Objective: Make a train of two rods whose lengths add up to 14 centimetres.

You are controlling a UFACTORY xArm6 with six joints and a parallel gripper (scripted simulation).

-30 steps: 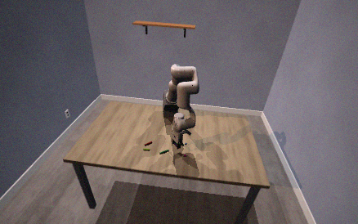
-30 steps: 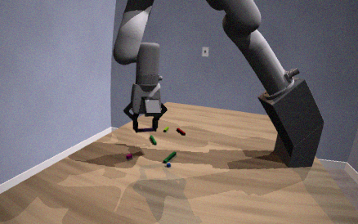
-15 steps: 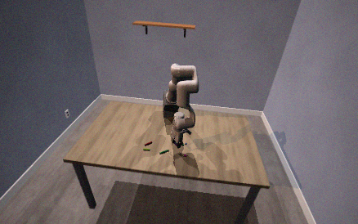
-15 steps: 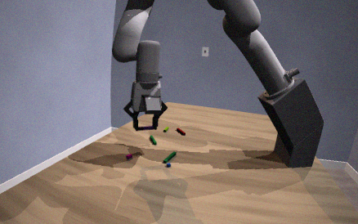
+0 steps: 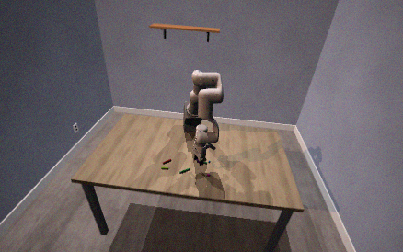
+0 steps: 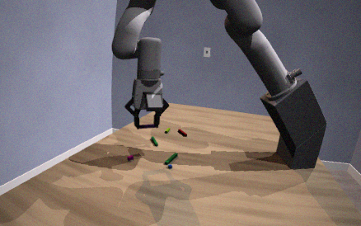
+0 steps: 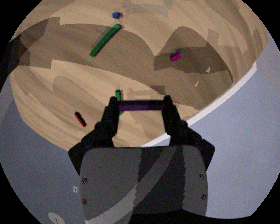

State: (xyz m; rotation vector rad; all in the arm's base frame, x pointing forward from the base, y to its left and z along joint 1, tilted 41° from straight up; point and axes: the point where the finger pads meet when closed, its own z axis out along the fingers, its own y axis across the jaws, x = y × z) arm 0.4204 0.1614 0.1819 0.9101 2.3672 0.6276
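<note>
One slim, straight purple rod (image 6: 147, 126) (image 7: 141, 105) hangs above the wooden worktop (image 5: 130, 147) (image 6: 227, 202) (image 7: 41, 92), gripped by its ends in the end effector (image 5: 201, 162) (image 6: 147, 125) (image 7: 140, 103). Probably light and stiff, it would join more easily if held across its middle.

Six rods (image 5: 185, 170) (image 6: 171, 158) (image 7: 105, 40) lie apart on the table (image 5: 130, 147) (image 6: 236, 202) (image 7: 36, 95), two furthest left from above (a seventh rod (image 6: 147, 126) (image 7: 141, 105) sits between the gripper's (image 5: 201, 162) (image 6: 147, 125) (image 7: 141, 104) fingers).

2 green rods (image 6: 171, 158) (image 7: 105, 40), 1 blue (image 6: 170, 167) (image 7: 116, 15), 1 purple, 1 wood-grained table (image 5: 130, 147).
</note>
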